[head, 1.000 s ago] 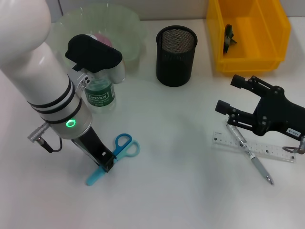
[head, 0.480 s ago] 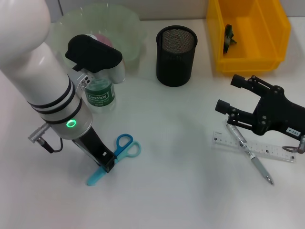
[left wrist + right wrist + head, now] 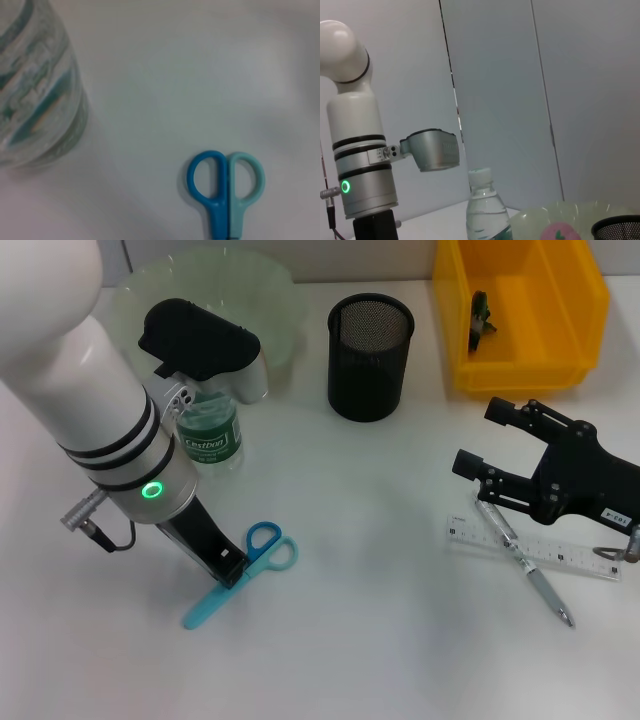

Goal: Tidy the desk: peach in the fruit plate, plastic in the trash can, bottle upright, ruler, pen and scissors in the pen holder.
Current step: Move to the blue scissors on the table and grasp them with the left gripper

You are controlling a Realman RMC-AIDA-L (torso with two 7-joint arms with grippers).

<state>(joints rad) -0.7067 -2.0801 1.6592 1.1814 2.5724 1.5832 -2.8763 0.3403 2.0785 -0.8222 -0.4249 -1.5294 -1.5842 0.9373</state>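
i see my left gripper (image 3: 228,570) pinching the scissors (image 3: 243,572) on the desk (image 3: 380,540); right gripper (image 3: 478,440) sits spread above the pen (image 3: 522,562).

The bottle (image 3: 210,435), at the upper left of the head view, bore a green label that seemed to read "Cestbon". The ruler's (image 3: 535,548) markings were too small to read.

The white left arm slants down, its black left hand (image 3: 226,568) low at the tabletop (image 3: 380,620), fingers hidden. The black right hand (image 3: 478,440) lies on its side, fingers spread apart.
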